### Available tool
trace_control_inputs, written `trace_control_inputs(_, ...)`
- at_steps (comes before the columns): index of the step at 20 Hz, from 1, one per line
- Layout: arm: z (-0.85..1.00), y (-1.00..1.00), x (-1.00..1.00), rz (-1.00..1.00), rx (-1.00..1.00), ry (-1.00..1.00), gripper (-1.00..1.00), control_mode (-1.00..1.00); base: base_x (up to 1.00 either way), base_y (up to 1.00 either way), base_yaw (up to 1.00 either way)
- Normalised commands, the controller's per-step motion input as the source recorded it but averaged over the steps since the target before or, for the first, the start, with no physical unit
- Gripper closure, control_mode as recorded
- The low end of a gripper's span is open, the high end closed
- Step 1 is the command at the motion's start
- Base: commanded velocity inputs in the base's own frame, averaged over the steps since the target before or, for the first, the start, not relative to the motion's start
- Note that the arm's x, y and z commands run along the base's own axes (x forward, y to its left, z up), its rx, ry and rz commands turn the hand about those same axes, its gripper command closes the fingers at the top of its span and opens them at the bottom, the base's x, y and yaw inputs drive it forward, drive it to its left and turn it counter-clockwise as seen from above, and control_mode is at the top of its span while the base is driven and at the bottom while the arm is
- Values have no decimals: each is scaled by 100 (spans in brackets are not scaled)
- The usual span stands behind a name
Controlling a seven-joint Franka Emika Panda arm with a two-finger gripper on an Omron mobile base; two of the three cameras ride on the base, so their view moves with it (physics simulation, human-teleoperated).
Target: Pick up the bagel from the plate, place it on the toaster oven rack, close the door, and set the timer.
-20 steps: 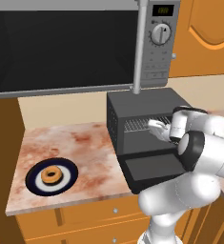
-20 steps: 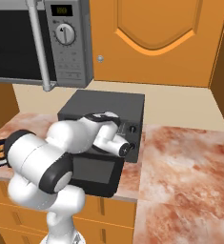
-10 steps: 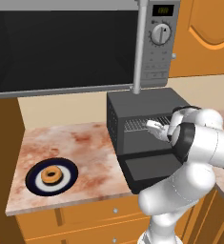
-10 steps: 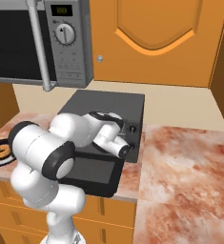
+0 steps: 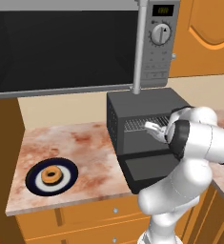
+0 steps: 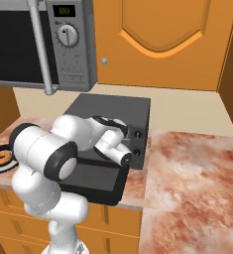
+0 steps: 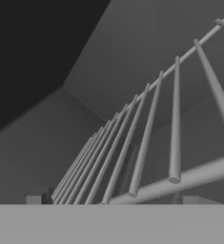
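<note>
- Marbled worktop (image 5: 80,147) under the microwave (image 5: 85,43): the tool (image 5: 154,129), jaws apart and empty, sits at the toaster oven (image 5: 142,107) mouth; the bagel (image 5: 52,176) lies on the plate (image 5: 35,183), well off to its left.
- Right base view: the door (image 6: 100,181) hangs open beneath the tool.
- Hand view: rack (image 7: 147,143) wires close ahead; pushing further risks snagging them.

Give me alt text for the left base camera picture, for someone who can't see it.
A white robot arm reaches its open, empty claw to the wire rack inside a dark toaster oven whose door lies dropped open on a marble counter. At left, a bagel sits on a navy-rimmed plate; a microwave hangs above.
</note>
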Motion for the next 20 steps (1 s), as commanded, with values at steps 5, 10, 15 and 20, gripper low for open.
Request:
trace_control_inputs(5,-7,8,26,-2,0,0,-100,-100,0,0,0)
trace_control_inputs(10,-6,13,31,-3,0,0,100,-100,0,0,0)
trace_control_inputs(15,-3,3,14,-3,0,0,100,-100,0,0,0)
trace_control_inputs(20,-1,0,0,-1,0,0,100,-100,0,0,0)
